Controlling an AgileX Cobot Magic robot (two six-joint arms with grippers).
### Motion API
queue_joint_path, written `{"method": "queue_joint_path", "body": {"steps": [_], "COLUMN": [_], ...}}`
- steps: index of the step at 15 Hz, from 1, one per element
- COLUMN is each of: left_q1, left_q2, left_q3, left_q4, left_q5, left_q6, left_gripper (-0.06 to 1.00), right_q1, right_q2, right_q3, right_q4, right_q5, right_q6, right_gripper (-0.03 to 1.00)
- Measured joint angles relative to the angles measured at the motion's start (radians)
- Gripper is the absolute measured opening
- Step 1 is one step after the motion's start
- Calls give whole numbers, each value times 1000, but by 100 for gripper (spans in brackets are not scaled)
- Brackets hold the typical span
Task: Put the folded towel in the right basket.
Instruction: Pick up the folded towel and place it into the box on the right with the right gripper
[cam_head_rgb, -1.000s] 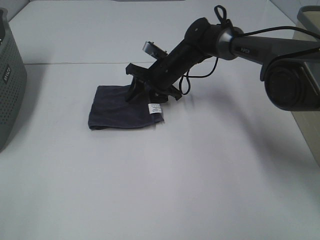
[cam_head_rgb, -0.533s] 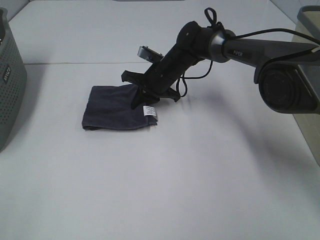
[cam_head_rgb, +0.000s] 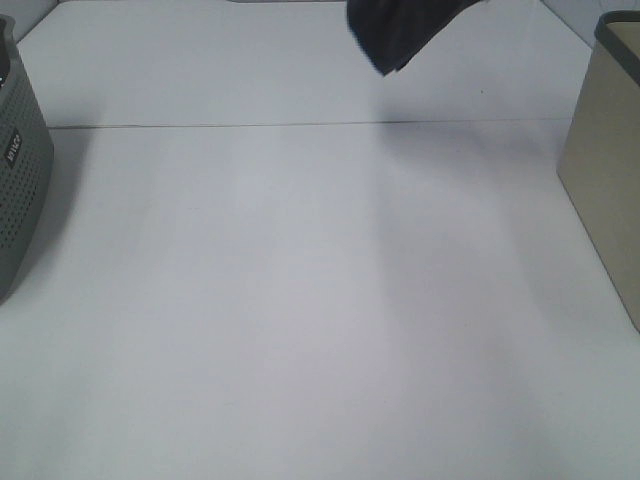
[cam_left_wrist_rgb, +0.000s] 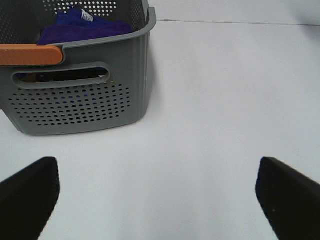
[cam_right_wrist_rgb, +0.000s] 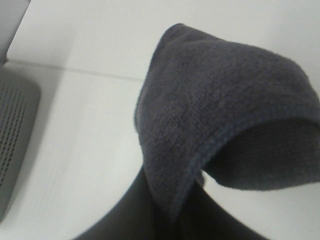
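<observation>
Right claw (cam_right_wrist_rgb: 167, 215): clamped on the folded towel (cam_right_wrist_rgb: 220, 110). The towel is dark grey terry, bunched and draped over the claw, so the fingers are mostly hidden. Only a dark bit of claw shows under the cloth. A stitched hem runs along the fold closest to the wrist cam.

High cam: only the towel's lower end shows, hanging at the very top of frame, up off the worktop (cam_head_rgb: 300, 300). The right claw itself is out of frame there. The right basket (cam_head_rgb: 608, 170) is beige and solid-walled. It stands on the worktop below the claw and off to its right, well apart from the towel. The towel is in the air, not in the basket.

Left claw (cam_left_wrist_rgb: 160, 200): wide, holding nothing. Its two black fingers (cam_left_wrist_rgb: 30, 192) are far apart with bare worktop between them.

Ahead of the left claw, a grey perforated basket (cam_left_wrist_rgb: 80, 100) stands on the worktop. It has an orange handle (cam_left_wrist_rgb: 30, 55) on the near rim and a slot grip below it. Inside is a blue-purple cloth (cam_left_wrist_rgb: 85, 25) with a small white tag. The right wrist cam also catches a grey perforated wall, below the right claw and off to one side.
</observation>
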Motion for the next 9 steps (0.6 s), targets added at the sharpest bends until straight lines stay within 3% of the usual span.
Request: {"method": "queue_joint_path", "body": {"steps": [3,6,7,9], "left_q1": [0,0,0,0], "left_q2": [0,0,0,0], "left_q3": [0,0,0,0], "left_q4": [0,0,0,0], "left_q5": [0,0,0,0], "left_q6": [0,0,0,0], "left_gripper": [99,99,99,99], "right_q1": [-145,-302,-394,-435], "right_q2": [-188,-426,-470,-454], "right_q3": [78,350,463,507], "right_q4": [-81,-256,-316,-328], "right_q5": [1,8,18,20], "right_q6": [6,-45,-72,-91], "right_gripper": [5,5,5,5]}}
